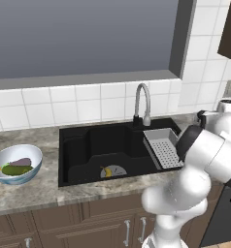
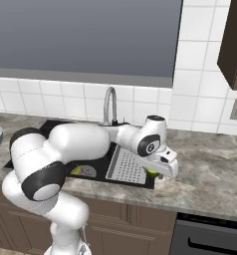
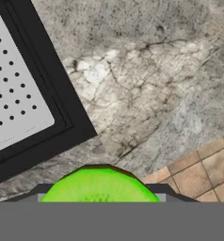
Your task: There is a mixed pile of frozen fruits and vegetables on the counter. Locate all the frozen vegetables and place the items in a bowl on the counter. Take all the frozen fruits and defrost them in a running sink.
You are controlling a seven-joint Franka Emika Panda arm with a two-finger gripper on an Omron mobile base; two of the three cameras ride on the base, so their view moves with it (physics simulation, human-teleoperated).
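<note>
Closest to the hand camera, the cut kiwi is sitting right at the bottom of the hand view, bright green and round, between the two dark finger tips of the gripper (image 3: 100, 195). The claw is standing partly open around the kiwi, and the fruit is filling the gap between the fingers, so the claw is gripping it. In the right base view the kiwi (image 2: 152, 173) is showing as a small green spot under the white hand, just at the front right corner of the sink (image 2: 60, 128).

Under the kiwi, the counter (image 3: 147, 84) is lying with its speckled grey-brown surface, and the black corner of the sink and the grey perforated tray (image 3: 12, 94) are appearing to the left. Some tiled floor (image 3: 201, 172) is also showing beyond the counter edge.

Farther on, in the left base view, the banana (image 1: 107, 171) is lying on the bottom of the black basin, on the round drain. The chrome faucet (image 1: 142, 102) is standing behind the basin.

At the far left of the counter, well apart from the sink, the bowl (image 1: 29, 151) is holding the dark green cucumber (image 1: 16, 169) and the grey-purple eggplant (image 1: 21, 162), which are lying one beside the other.
</note>
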